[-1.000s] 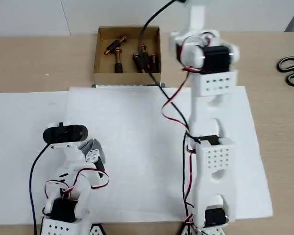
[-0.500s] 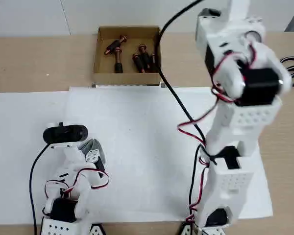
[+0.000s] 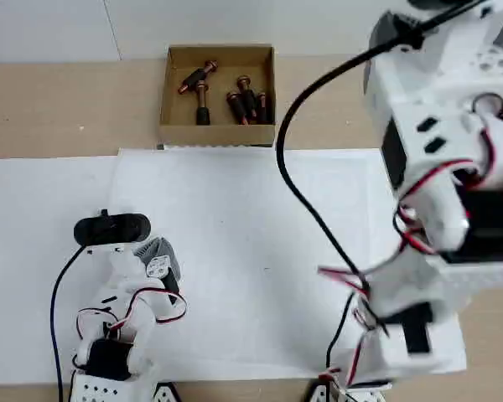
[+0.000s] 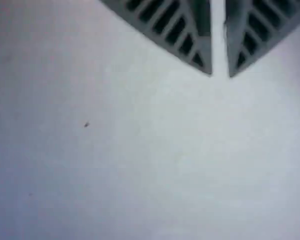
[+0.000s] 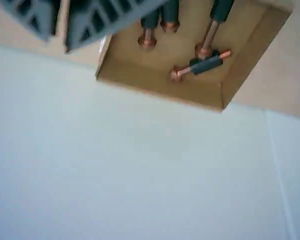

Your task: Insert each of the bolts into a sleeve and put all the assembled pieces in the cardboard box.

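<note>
The cardboard box (image 3: 218,134) stands at the table's far edge, holding several copper bolts in black sleeves (image 3: 247,100). My right arm (image 3: 453,167) is raised high at the right, well back from the box. In the right wrist view my right gripper (image 5: 60,42) is shut and holds nothing. Beyond it lie the box (image 5: 160,92) and an assembled piece (image 5: 200,64) on its floor. My left gripper (image 3: 161,254) rests low over the white paper at the near left. In its own wrist view the left gripper (image 4: 220,72) is shut on nothing.
A large white paper sheet (image 3: 235,251) covers the middle of the wooden table (image 3: 67,100). A black cable (image 3: 302,201) hangs from the raised right arm across the paper's right half.
The right arm has pulled away from the box, lifting up and back toward the near right. The left arm has stayed still.
</note>
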Controlling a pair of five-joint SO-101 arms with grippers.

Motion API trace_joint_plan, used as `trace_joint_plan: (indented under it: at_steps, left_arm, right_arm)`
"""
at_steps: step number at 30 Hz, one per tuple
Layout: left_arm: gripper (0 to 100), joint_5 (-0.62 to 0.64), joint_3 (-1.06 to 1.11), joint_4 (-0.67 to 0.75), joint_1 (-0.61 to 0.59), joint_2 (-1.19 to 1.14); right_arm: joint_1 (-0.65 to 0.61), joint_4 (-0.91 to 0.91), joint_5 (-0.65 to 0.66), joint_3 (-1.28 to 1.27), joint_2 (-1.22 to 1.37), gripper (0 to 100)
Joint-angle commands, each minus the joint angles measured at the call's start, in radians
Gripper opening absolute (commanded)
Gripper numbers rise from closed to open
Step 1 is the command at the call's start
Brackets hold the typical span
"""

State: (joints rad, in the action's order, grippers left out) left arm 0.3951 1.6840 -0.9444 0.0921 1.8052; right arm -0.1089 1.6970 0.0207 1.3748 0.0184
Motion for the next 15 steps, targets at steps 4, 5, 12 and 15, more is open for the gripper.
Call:
trace_joint_plan:
  at_steps: [4, 5, 12, 15]
  left_arm:
    - [1, 0.005, -0.008, -0.002, -0.003, 0.011]
    - [1, 0.005, -0.008, -0.002, -0.003, 0.011]
    - [1, 0.005, -0.008, -0.002, -0.003, 0.011]
    - [1, 0.005, -0.008, -0.002, -0.003, 0.011]
  right_arm:
    - [0.010, -0.002, 0.002, -0.516, -0.380, 0.3]
    - [0.010, -0.002, 0.002, -0.594, -0.432, 0.3]
    - [0.010, -0.005, 0.000, -1.091, -0.769, 0.3]
    - [0.010, -0.050, 0.000, -1.303, -0.923, 0.3]
